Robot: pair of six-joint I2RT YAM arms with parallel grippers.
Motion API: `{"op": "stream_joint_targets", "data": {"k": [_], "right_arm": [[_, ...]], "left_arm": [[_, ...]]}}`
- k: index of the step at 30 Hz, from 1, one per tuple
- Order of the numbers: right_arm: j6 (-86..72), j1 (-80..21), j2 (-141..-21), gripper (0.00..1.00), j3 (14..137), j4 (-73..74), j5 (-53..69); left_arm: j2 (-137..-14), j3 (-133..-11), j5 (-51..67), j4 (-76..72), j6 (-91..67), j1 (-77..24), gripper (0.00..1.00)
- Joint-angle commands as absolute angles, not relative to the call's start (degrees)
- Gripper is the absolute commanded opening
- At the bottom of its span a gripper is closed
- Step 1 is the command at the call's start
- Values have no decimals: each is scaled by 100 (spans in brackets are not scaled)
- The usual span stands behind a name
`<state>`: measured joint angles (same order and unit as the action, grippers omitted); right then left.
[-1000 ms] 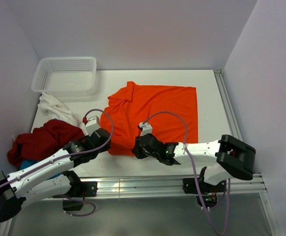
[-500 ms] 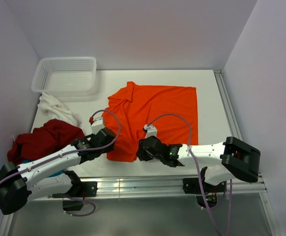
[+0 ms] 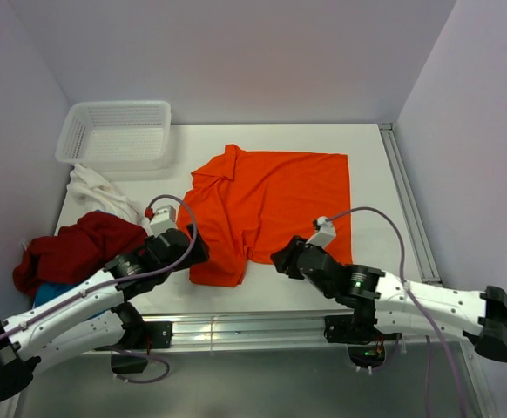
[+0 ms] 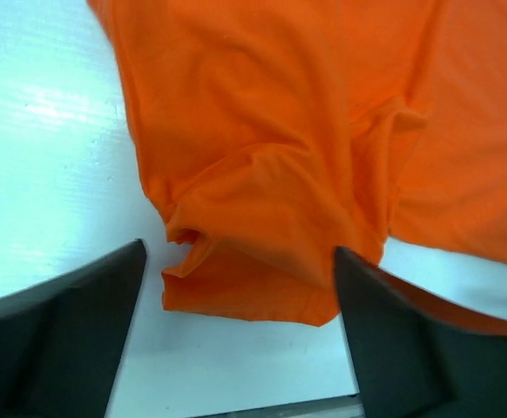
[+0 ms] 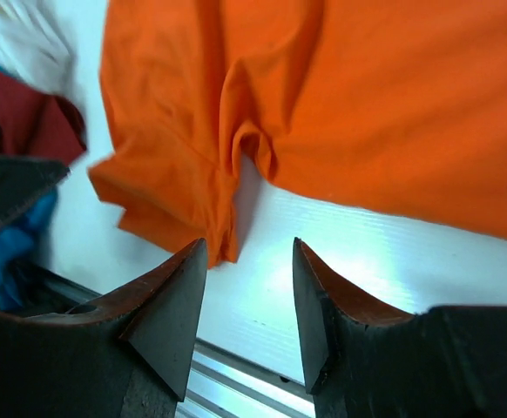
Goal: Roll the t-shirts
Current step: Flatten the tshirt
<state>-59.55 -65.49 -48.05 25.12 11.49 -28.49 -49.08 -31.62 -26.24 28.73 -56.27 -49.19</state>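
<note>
The bright orange collared t-shirt (image 3: 275, 192) lies spread on the white table, its near left corner (image 3: 220, 266) bunched into a fold. My left gripper (image 3: 199, 252) hovers at that corner, jaws wide open and empty; in the left wrist view its gripper (image 4: 239, 250) frames the loose orange hem (image 4: 253, 287). My right gripper (image 3: 277, 258) sits just right of the fold, open and empty, over bare table (image 5: 249, 241), with the orange cloth (image 5: 367, 104) beyond. Dark red (image 3: 75, 248), white (image 3: 97, 192) and blue (image 3: 49, 292) t-shirts are heaped at the left.
A white mesh basket (image 3: 114, 131) stands at the back left. The metal rail (image 3: 262, 326) runs along the near table edge under both arms. The right wrist view also shows the heap's dark red cloth (image 5: 27, 122) and blue cloth (image 5: 1, 244).
Both grippers have opened and let go of the orange shirt's near edge. The right arm has drawn back to the right; the left has barely moved. The corner stays folded.
</note>
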Motion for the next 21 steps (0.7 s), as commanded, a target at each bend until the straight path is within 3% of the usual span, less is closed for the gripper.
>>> {"op": "stream_joint_targets", "data": {"k": [1, 3, 4, 5, 8, 12, 15, 21], "right_arm": [[-6505, -6609, -3819, 51, 2452, 2101, -3524], [-6145, -6627, -3159, 54, 2391, 2109, -3647], [-5987, -6627, -2990, 65, 2417, 2153, -3717], [-5655, -6627, -2858, 99, 2469, 2327, -3918], [-5810, -6609, -2663, 100, 3048, 3371, -4490], [-5422, -6609, -2479, 100, 3112, 3418, -5252], [-5335, -6609, -2304, 100, 2822, 3305, -5790], [-4623, -6609, -1882, 100, 2303, 2347, -5616]], "left_arm": [[-4475, -3252, -2409, 2839, -5441, -4913, 99], [-4184, -3348, -2068, 2787, -5292, -4913, 99], [-4079, -3366, -2013, 2647, -5221, -4913, 99], [-3956, -3401, -2021, 2593, -5142, -4913, 100], [-3981, -3445, -2433, 2592, -5019, -4913, 99], [-4420, -3331, -2997, 2567, -4965, -4913, 99], [-4833, -3094, -2795, 1804, -4598, -4913, 100], [-5537, -3182, -2690, 1556, -4369, -4957, 99]]}}
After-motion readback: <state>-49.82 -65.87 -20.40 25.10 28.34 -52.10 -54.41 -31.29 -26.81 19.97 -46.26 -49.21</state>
